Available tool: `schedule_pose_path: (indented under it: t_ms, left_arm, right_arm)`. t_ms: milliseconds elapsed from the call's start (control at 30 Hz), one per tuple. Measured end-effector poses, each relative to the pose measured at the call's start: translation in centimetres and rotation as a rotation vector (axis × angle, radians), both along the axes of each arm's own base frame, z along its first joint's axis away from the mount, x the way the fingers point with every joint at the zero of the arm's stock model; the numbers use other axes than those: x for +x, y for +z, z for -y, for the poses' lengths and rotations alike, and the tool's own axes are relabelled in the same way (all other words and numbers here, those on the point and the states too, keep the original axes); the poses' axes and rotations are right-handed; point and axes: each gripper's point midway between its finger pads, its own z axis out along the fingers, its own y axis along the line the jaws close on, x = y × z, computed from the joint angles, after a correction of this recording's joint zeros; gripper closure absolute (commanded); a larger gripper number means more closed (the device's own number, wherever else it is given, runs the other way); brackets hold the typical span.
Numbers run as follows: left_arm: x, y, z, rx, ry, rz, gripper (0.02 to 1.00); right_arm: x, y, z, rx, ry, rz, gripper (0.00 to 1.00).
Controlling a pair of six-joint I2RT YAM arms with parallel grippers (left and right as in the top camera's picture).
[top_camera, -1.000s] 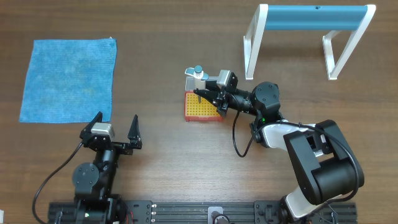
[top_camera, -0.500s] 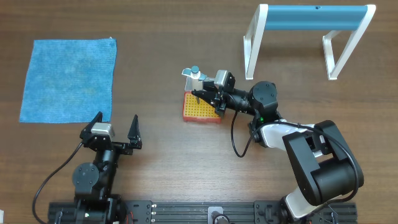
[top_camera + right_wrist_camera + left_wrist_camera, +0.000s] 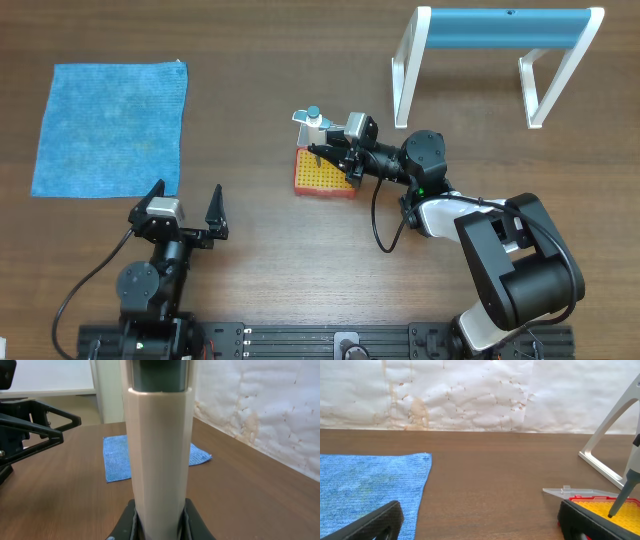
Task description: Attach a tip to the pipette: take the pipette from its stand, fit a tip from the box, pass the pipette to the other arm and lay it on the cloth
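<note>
Leftward by a little went the pipette [image 3: 318, 122] and the right gripper [image 3: 335, 150] clamped on its body, shaft pointing down into the tip box [image 3: 325, 178]. Well left of that box lay the cloth [image 3: 110, 128]; nearer the box, the left gripper [image 3: 188, 190] stood spread and empty. The pipette was probably light, stiff, smooth plastic, so the receiving grip should take the thick body, clear of the thin shaft.
</note>
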Motion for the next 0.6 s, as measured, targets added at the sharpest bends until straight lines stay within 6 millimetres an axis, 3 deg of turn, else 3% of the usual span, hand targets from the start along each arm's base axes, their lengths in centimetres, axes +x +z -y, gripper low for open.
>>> schedule_pose_path:
  t_ms: [600]
  left_arm:
    - [0.0, 0.01, -0.01, 0.0, 0.0, 0.0, 0.02]
  right_arm:
    - [-0.14, 0.2, -0.04, 0.004, 0.008, 0.01, 0.923]
